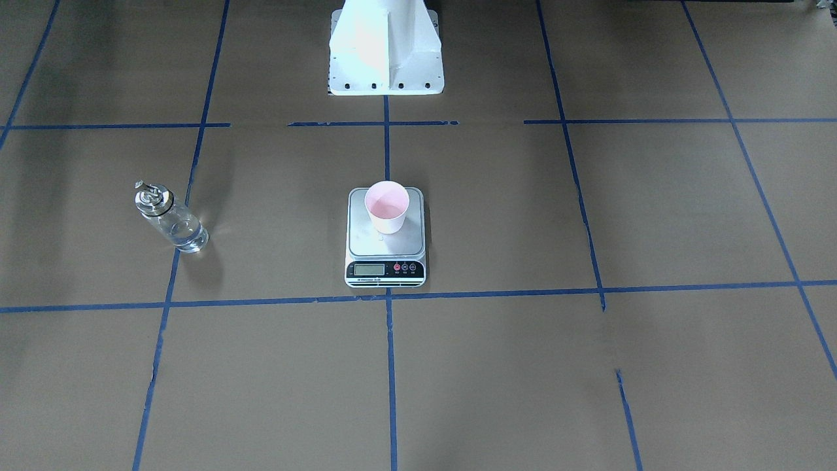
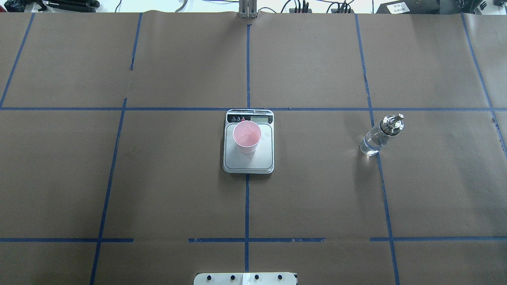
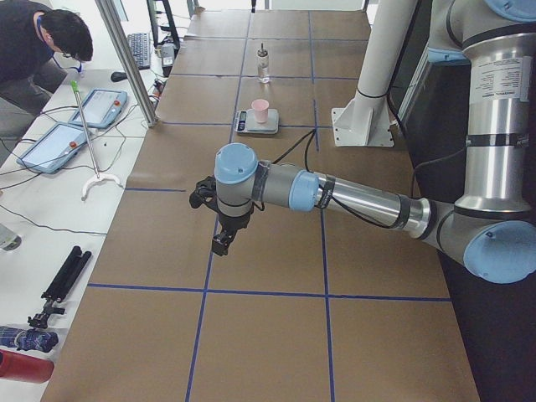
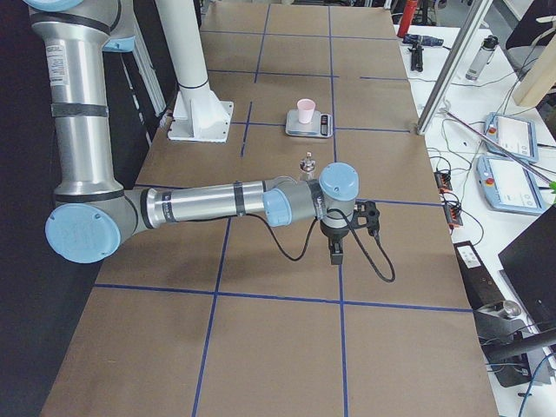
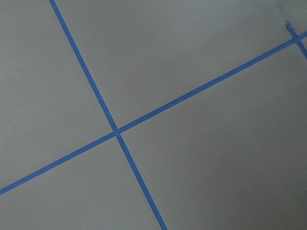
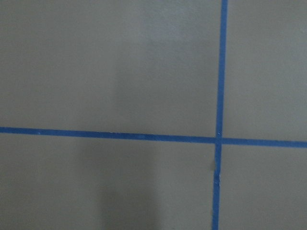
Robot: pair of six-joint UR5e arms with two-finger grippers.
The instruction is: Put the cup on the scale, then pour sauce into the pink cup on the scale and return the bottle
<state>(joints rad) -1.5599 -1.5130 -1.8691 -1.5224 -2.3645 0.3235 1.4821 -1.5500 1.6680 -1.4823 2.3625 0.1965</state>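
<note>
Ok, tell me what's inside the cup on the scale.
The cup shows only its pale pink inside with a faint ring low down; clear liquid or bottom edge, I cannot tell.

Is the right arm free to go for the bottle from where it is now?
Probably yes. The bottle stands alone on the robot's right side, well clear of the scale and cup, with nothing between it and the right hand.
</note>
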